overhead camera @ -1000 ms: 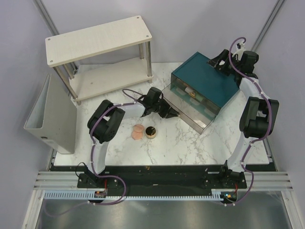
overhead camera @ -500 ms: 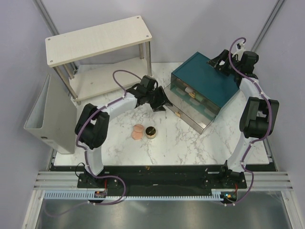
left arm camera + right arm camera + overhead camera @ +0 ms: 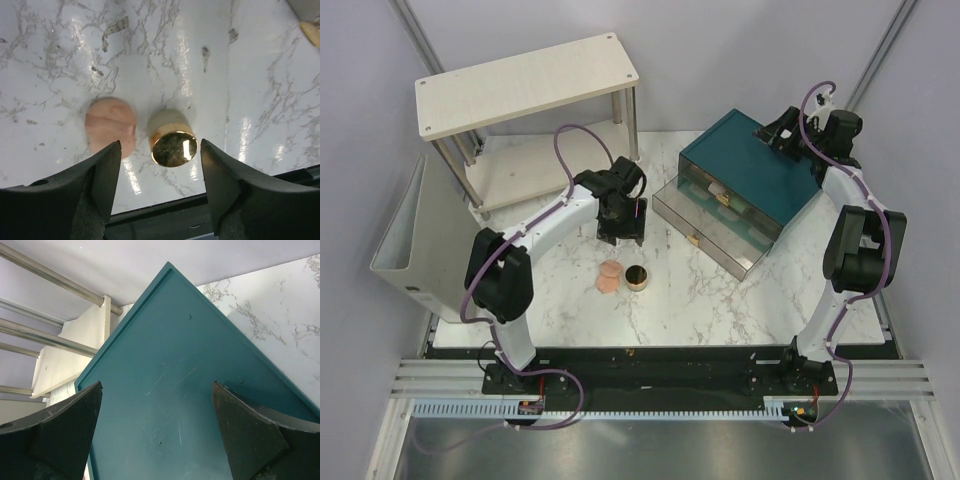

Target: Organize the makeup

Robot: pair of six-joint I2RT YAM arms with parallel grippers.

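Two pieces of makeup sit side by side on the marble table: a peach-pink sponge (image 3: 610,277) (image 3: 110,125) and a round gold-rimmed pot (image 3: 637,277) (image 3: 172,145). My left gripper (image 3: 621,229) (image 3: 160,180) hangs above them, a little to their far side, open with nothing between its fingers (image 3: 102,175). The teal box (image 3: 750,175) (image 3: 170,390) stands at the right with its lower drawer pulled out. My right gripper (image 3: 782,133) (image 3: 157,425) hovers open over the box's back corner.
A two-level white shelf (image 3: 525,85) (image 3: 70,345) stands at the back left. A grey bin (image 3: 420,245) is beside the table's left edge. The lower drawer (image 3: 705,238) juts toward the middle of the table, right of my left gripper.
My left gripper has drawn back leftward from the drawer fronts, turned to face down over the sponge and pot, and opened its jaws. The right arm has stayed still.
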